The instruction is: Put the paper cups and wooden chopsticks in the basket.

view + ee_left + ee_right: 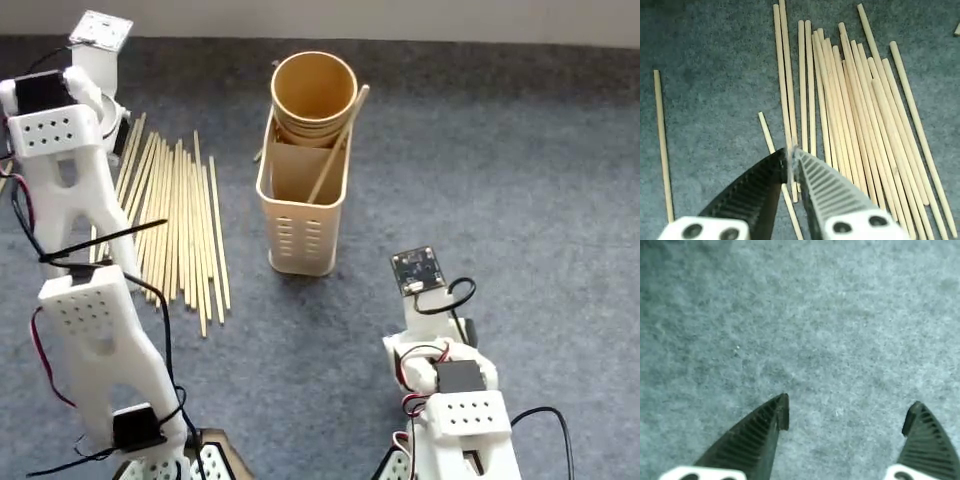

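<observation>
Grey carpet (pixel 500 150) below. Left gripper (pixel 791 156) fingers nearly shut, empty, above a few chopsticks, pile (pixel 860 100) just beside them. Grip one and lift level, clear of neighbours, toward basket (pixel 300 240) holding paper cups (pixel 313 90), well beyond. Right gripper (pixel 847 417) fingers spread over bare carpet.

We find the basket (pixel 300 215) mid-table (pixel 520 160), nearer the back edge. The paper cups (pixel 313 95) sit stacked in its far end, with a leaning chopstick (pixel 338 145) beside them. The loose chopsticks (pixel 175 225) lie left of the basket, under the left gripper (pixel 791 152). The right gripper (pixel 845 420) is by the front edge, right of the basket.
</observation>
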You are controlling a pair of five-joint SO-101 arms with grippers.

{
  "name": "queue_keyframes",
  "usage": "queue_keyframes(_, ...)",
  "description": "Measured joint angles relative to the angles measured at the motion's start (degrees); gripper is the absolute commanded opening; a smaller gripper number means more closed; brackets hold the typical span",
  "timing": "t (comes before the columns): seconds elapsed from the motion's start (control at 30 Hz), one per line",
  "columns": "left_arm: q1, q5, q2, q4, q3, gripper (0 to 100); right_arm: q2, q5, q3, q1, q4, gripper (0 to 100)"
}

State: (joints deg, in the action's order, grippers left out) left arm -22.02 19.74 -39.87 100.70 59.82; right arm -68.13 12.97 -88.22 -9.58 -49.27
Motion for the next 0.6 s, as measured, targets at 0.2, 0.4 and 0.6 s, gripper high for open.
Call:
queue_keyframes(0.2,-8.6,2.1,-3.2,-0.1,-8.4,20,0.0,0.0,0.0,0.0,0.0,35.8)
queue_keyframes(0.4,-20.0,2.2,-8.1,-6.0,-2.4,21,0.0,0.0,0.0,0.0,0.0,35.8)
queue_keyframes(0.6,-28.8,6.5,-14.1,-9.1,6.1,21,0.0,0.0,0.0,0.0,0.0,35.8)
